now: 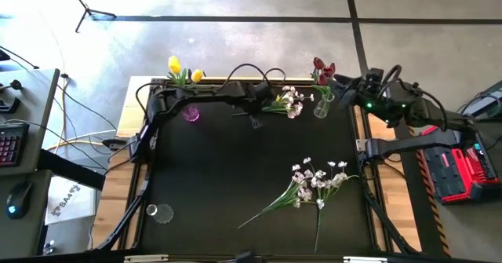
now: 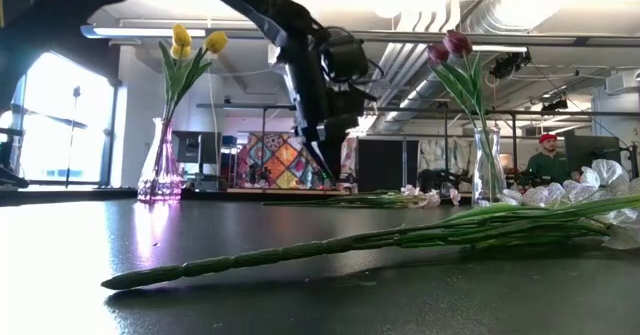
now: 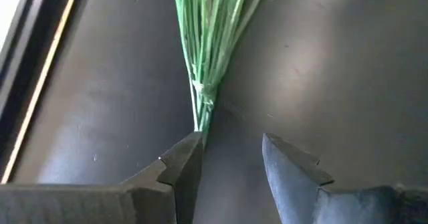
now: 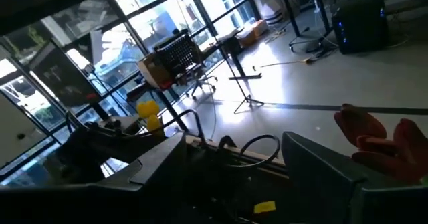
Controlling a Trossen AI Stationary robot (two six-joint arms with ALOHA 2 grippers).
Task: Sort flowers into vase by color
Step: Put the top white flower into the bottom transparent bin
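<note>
Two vases (image 1: 188,112) hold tulips (image 1: 174,64)

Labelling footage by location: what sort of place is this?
Probably a robotics lab or open workshop: concrete floor with taped lines, exposed ceiling ducts, a keyboard on a side desk.

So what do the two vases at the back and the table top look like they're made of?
Left vase: clear glass with a purple tint, probably; light shines through it. Right vase: colourless glass, it seems, stems visible inside. Table top: dark, smooth, semi-gloss sheet, possibly plastic or laminate; it mirrors the window's glare.
</note>
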